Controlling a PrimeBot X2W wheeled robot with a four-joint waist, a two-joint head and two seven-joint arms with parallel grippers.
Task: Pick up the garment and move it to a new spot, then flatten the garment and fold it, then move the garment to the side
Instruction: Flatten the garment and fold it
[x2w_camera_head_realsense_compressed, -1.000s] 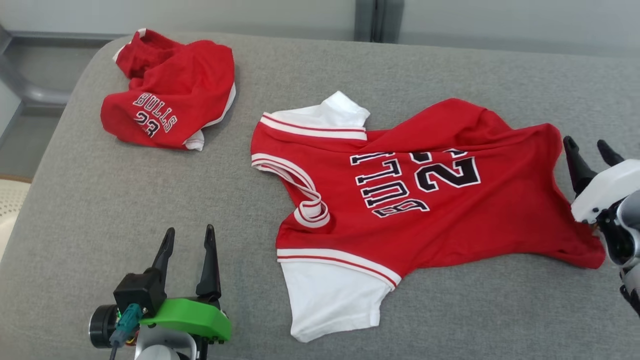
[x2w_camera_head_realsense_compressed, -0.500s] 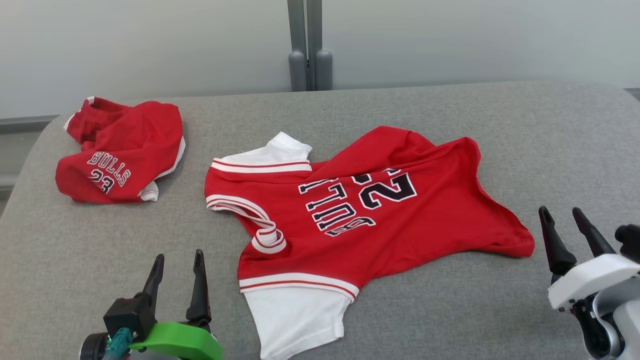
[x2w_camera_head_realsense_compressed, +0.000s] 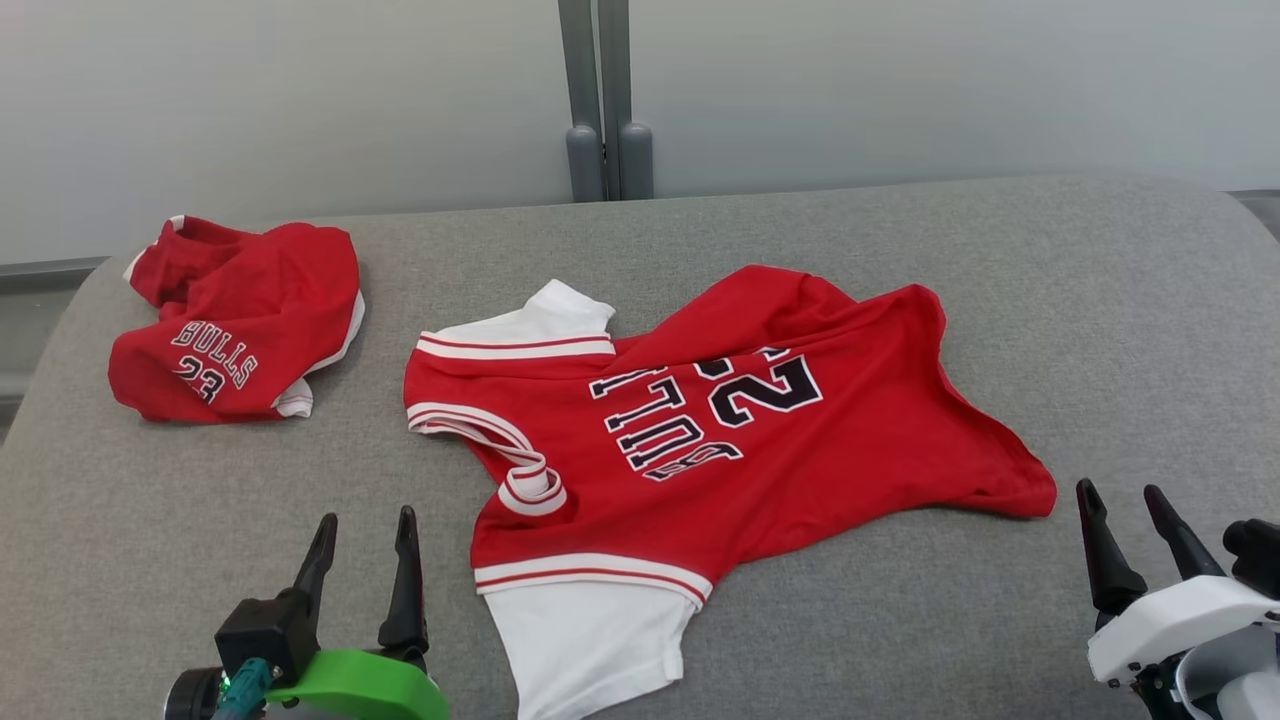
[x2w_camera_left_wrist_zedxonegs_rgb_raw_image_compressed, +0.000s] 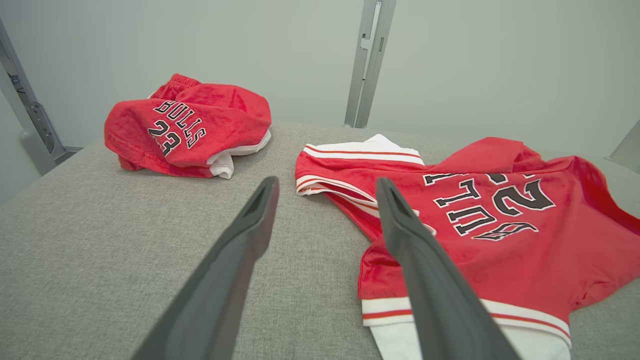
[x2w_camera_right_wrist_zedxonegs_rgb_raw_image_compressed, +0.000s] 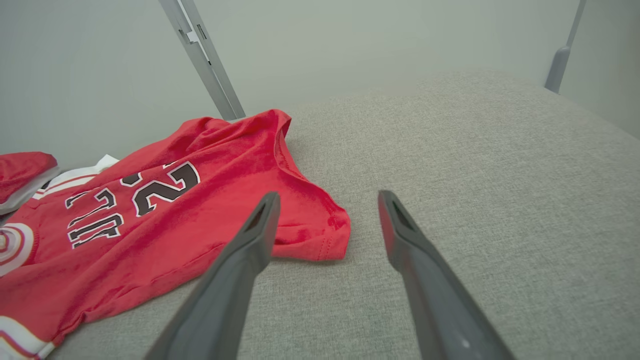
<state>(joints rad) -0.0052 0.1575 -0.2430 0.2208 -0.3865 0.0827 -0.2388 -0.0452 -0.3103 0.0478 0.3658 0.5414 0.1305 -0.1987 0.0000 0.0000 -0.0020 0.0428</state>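
- The red-and-white basketball jersey (x2w_camera_head_realsense_compressed: 720, 430) lies mid-way across the grey padded fabric surface (x2w_camera_head_realsense_compressed: 900, 230), print up, neck towards my left and hem towards my right. It is roughly spread, with a ridge along the far side.
- My left gripper (x2w_camera_head_realsense_compressed: 366, 518) hangs near the neck end, fingers spread and empty.
- My right gripper (x2w_camera_head_realsense_compressed: 1118, 490) sits near the hem corner (x2w_camera_right_wrist_zedxonegs_rgb_raw_image_compressed: 320, 235), also spread and empty. Flanking both ends looks like readiness to flatten.
- The crumpled red shorts (x2w_camera_head_realsense_compressed: 240, 330) sit well apart at far left.
- A second ago my right gripper was against the hem; now it is clear of it. The head camera has shifted, so the scene's shift in the head view is not the cloth's.
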